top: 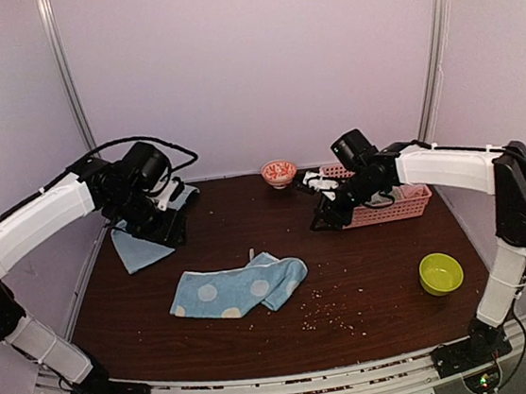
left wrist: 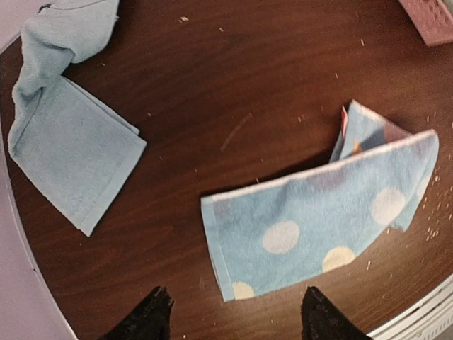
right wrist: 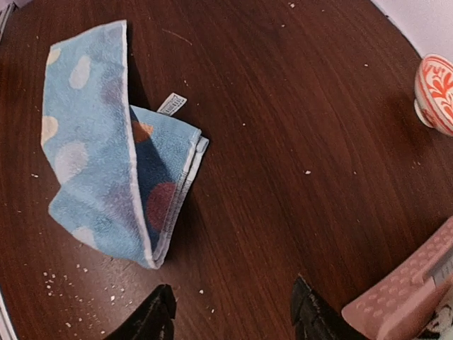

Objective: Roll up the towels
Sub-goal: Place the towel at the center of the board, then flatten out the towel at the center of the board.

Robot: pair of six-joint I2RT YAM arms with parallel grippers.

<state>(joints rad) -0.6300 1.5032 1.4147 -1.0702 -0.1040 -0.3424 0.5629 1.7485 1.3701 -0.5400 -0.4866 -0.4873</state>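
Note:
A light-blue towel with white and orange spots (top: 240,290) lies loosely folded in the middle of the table; it also shows in the left wrist view (left wrist: 318,219) and the right wrist view (right wrist: 106,149). A plain light-blue towel (top: 141,249) lies crumpled at the back left (left wrist: 67,149). My left gripper (top: 157,223) hovers high over the table near the spotted towel's left end, open (left wrist: 233,315), with only bare table between its fingers. My right gripper (top: 327,213) hangs beside the pink basket, open (right wrist: 233,312) and holding nothing, well clear of the spotted towel.
A pink lattice basket (top: 387,204) stands at the back right, close to my right fingers (right wrist: 403,297). A small orange-patterned bowl (top: 278,171) sits at the back centre (right wrist: 437,92). A lime-green bowl (top: 440,273) is front right. Crumbs (top: 319,309) dot the table.

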